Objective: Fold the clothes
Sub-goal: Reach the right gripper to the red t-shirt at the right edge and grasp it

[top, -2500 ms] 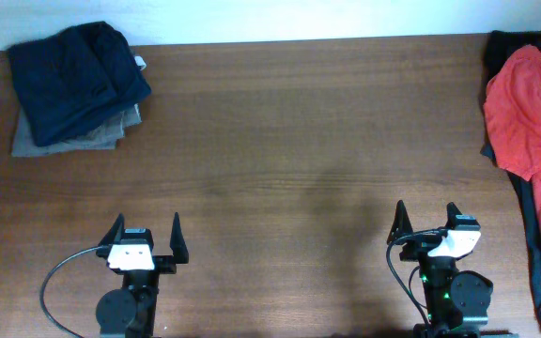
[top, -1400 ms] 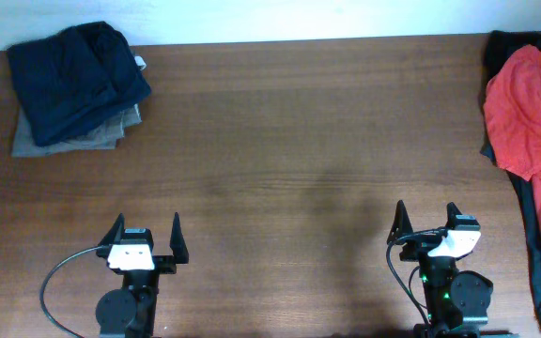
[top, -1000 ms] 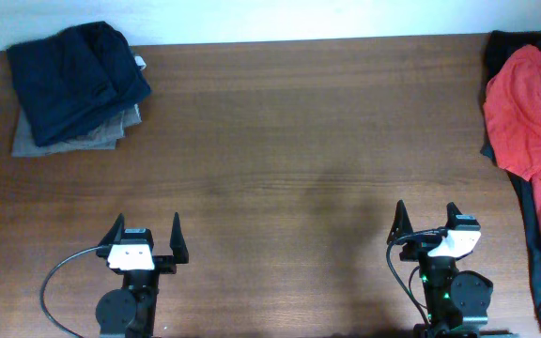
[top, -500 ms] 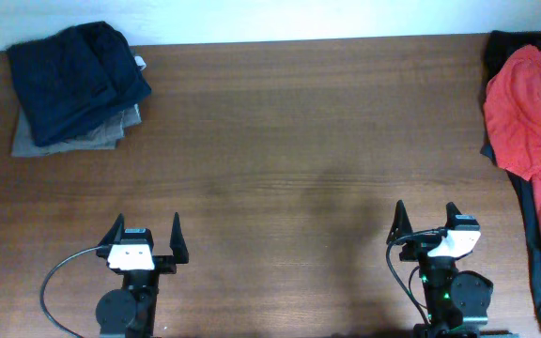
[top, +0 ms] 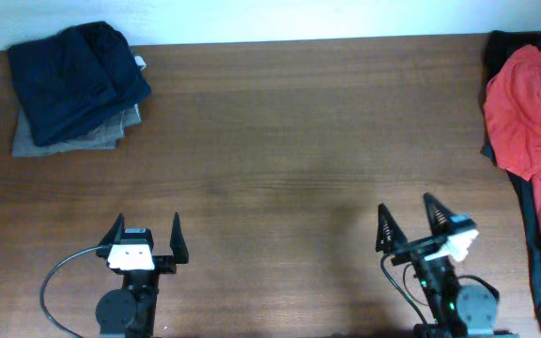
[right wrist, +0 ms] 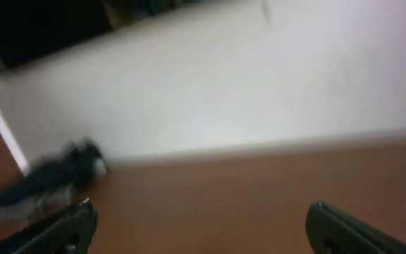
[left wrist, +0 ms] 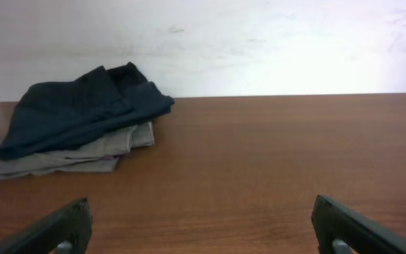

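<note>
Moving my right arm with left fingers (top: pixel 115 231) and right fingers (top: pixel 383 228) both spread wide and empty, eyeing the red-orange cotton T-shirt (top: pixel 524 113) with white lettering bunched at the far right edge of the brown wooden table (top: pixel 280 141), likely soft and floppy, probably pinching best at shoulders or hem.

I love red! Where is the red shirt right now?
In the overhead view, the red T-shirt lies at the far right edge of the table, on top of a dark garment.

A brown wooden table (top: pixel 270 141) runs up against a white wall (top: pixel 252 17).
</note>
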You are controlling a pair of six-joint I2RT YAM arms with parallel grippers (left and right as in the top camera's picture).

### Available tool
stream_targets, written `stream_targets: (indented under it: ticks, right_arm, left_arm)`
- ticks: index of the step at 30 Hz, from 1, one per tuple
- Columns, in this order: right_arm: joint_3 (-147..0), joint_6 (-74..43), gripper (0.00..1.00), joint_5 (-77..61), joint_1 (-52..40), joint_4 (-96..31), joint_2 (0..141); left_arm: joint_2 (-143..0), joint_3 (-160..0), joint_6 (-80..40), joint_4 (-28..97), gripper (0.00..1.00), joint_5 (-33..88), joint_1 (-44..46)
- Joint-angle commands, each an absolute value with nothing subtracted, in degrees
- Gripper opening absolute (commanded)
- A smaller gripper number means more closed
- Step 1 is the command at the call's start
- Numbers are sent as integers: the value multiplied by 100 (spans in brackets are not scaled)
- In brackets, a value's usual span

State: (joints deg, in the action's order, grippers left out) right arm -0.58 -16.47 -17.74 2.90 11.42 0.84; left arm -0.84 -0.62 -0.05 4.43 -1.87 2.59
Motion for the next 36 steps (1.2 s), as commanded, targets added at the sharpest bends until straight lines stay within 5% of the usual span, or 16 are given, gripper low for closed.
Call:
stream_targets:
  ticks: [1, 13, 20, 30, 36]
  right_arm:
    - [-141, -1514, 99, -1678, 266, 1861, 34]
    - [-1695, -508, 99, -622, 266, 1570, 1350]
    - [-4464, -19, 99, 1844, 386, -508, 4670]
    - [-8906, 64, 99, 1710, 1658, -3203, 9553]
    - [-9633, 64, 99, 1719, 1879, -3312, 10969]
  left_arm:
    - [-36, -51, -23, 475, 99, -121, 228]
    - [-36, -51, -23, 475, 99, -121, 228]
    - [-36, -51, -23, 475, 99, -121, 228]
    - [-36, -51, -23, 475, 99, -121, 228]
    - [-36, -51, -23, 475, 99, -121, 228]
